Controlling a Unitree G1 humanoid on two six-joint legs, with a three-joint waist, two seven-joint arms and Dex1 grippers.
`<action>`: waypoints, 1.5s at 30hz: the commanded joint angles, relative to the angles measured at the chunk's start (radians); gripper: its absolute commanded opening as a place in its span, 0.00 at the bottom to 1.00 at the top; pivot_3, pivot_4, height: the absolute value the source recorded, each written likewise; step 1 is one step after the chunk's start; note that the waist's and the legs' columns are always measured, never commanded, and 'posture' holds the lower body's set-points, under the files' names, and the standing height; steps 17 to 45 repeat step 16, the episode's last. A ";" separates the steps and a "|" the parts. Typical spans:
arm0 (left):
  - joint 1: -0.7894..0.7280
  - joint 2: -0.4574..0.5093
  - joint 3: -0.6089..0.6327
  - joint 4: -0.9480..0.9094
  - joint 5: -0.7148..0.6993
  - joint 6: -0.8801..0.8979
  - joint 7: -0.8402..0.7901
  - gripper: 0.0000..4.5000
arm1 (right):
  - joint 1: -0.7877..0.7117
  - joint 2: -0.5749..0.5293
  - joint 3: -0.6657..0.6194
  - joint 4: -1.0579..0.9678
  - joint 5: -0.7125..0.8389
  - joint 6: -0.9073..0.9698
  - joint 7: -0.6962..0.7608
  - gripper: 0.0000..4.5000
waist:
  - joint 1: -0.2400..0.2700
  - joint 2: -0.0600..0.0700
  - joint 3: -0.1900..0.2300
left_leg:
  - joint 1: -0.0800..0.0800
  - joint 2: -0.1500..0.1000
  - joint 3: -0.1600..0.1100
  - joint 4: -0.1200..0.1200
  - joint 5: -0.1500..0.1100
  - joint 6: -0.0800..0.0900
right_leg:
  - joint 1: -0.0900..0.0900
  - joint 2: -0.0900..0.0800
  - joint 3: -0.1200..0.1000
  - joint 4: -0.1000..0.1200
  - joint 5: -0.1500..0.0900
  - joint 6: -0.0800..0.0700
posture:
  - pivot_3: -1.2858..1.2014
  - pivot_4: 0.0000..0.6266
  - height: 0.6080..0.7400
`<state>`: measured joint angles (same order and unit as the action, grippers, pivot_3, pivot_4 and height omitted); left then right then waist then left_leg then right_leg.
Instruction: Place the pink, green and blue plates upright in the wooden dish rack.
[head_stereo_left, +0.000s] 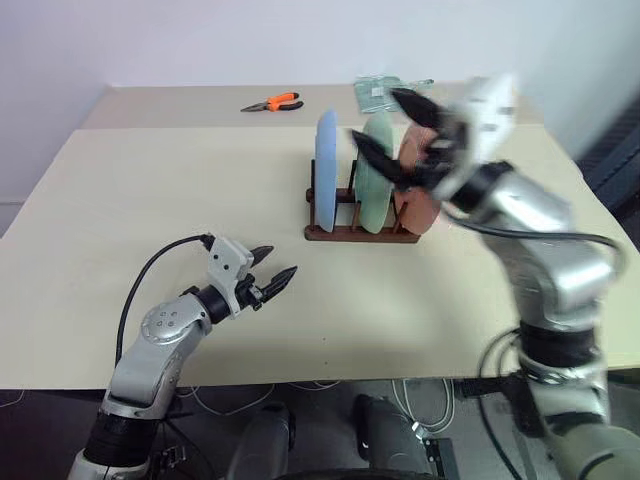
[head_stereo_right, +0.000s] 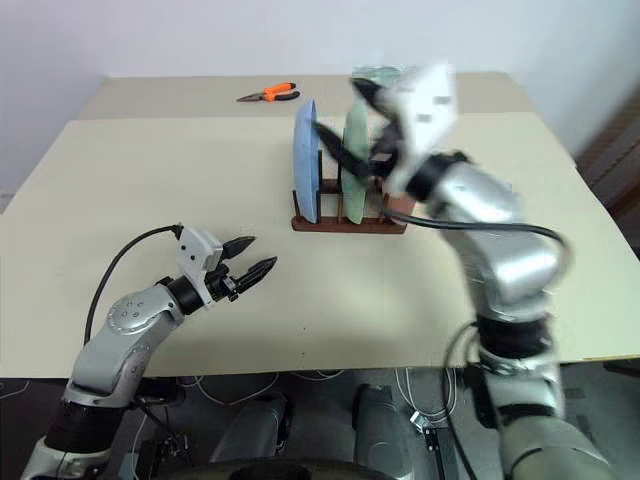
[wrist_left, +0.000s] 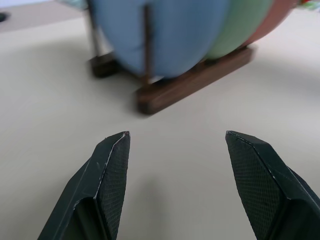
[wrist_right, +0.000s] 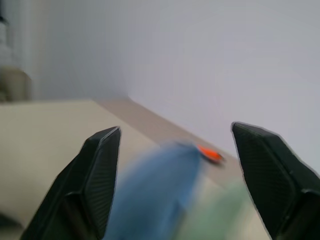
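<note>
The blue plate, green plate and pink plate all stand upright side by side in the wooden dish rack at mid-table. My right gripper hovers over the green and pink plates, motion-blurred and open with nothing in it. In its wrist view the right gripper looks past the blue plate's rim. My left gripper is open and empty, low over the table toward the front left, apart from the rack. The left wrist view looks between its fingers at the rack.
Orange-handled pliers lie at the back of the table, left of a greenish packet. The beige table has bare room left of and in front of the rack. Cables hang below its front edge.
</note>
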<state>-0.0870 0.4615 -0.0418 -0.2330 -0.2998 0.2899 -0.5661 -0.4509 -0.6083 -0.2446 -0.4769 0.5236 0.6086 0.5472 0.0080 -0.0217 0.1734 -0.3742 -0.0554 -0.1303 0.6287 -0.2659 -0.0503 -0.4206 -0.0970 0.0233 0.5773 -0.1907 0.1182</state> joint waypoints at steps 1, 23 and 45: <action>-0.016 0.016 0.028 0.059 0.071 -0.083 0.021 0.69 | 0.214 -0.067 -0.154 -0.008 0.017 -0.020 0.090 0.79 | 0.003 0.000 0.000 | 0.000 0.000 0.000 0.000 0.000 0.001 | 0.000 0.000 0.000 0.000 0.000 0.000 | 0.52 0.24 1.00; 0.020 0.037 0.116 0.188 0.121 -0.213 0.037 0.69 | 0.423 -0.072 -0.088 0.329 -0.201 -0.369 0.148 0.79 | -0.020 0.005 0.000 | 0.001 0.001 0.004 0.002 0.000 0.001 | 0.000 0.000 0.002 0.001 -0.001 0.002 | 0.52 0.24 1.00; 0.020 0.037 0.116 0.188 0.121 -0.213 0.037 0.69 | 0.423 -0.072 -0.088 0.329 -0.201 -0.369 0.148 0.79 | -0.020 0.005 0.000 | 0.001 0.001 0.004 0.002 0.000 0.001 | 0.000 0.000 0.002 0.001 -0.001 0.002 | 0.52 0.24 1.00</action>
